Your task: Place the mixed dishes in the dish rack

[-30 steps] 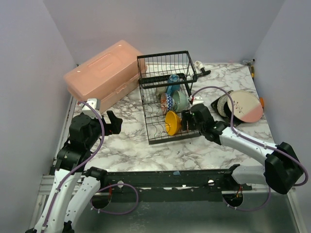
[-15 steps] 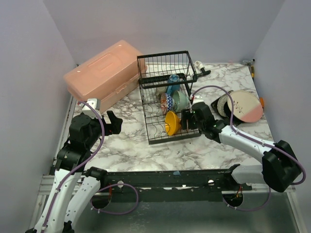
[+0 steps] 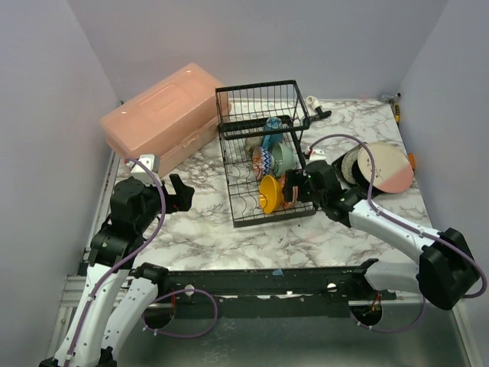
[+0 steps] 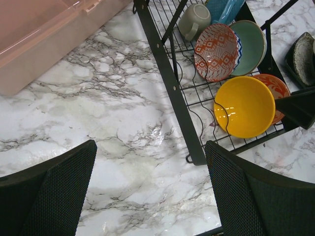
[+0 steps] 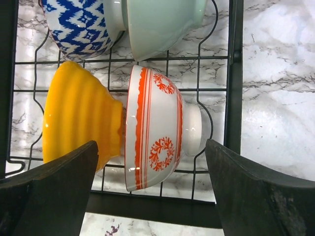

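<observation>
The right pincer has its fingers wide apart and clamps nothing. A red-patterned bowl stands on edge between them in the wrist view, and neither finger touches it. Just to its left in that frame a yellow bowl also stands on edge, its foot at the red bowl's mouth. Above these two, a blue-patterned bowl and a mint green bowl stand side by side. All four sit in the slots of the dish rack, mid-frame in the top view.

The left pincer is likewise spread and empty, over bare marble tabletop at lower left of the rack. A pink-cream plate lies on the tabletop at right, and a salmon-pink box sits at upper left.
</observation>
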Action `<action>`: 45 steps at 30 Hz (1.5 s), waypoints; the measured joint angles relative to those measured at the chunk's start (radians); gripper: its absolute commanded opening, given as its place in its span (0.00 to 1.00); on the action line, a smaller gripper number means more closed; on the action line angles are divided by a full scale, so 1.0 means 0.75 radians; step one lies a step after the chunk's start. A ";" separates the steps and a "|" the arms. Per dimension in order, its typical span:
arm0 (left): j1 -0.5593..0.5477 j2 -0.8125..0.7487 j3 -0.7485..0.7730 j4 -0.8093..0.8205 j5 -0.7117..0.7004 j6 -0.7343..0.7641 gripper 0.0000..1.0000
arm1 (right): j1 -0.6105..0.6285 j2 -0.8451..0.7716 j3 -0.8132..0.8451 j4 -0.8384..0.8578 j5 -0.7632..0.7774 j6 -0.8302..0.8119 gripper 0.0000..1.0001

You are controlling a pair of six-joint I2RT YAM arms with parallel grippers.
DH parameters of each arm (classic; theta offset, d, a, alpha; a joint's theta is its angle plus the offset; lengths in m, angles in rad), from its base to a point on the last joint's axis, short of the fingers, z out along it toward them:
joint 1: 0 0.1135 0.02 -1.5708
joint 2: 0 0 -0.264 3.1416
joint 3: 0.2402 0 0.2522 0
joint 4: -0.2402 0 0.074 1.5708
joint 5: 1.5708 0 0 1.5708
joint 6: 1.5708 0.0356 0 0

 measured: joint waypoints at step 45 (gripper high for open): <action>0.003 0.030 -0.006 0.019 0.073 0.001 0.90 | -1.797 0.306 -0.276 0.555 -0.763 0.620 0.86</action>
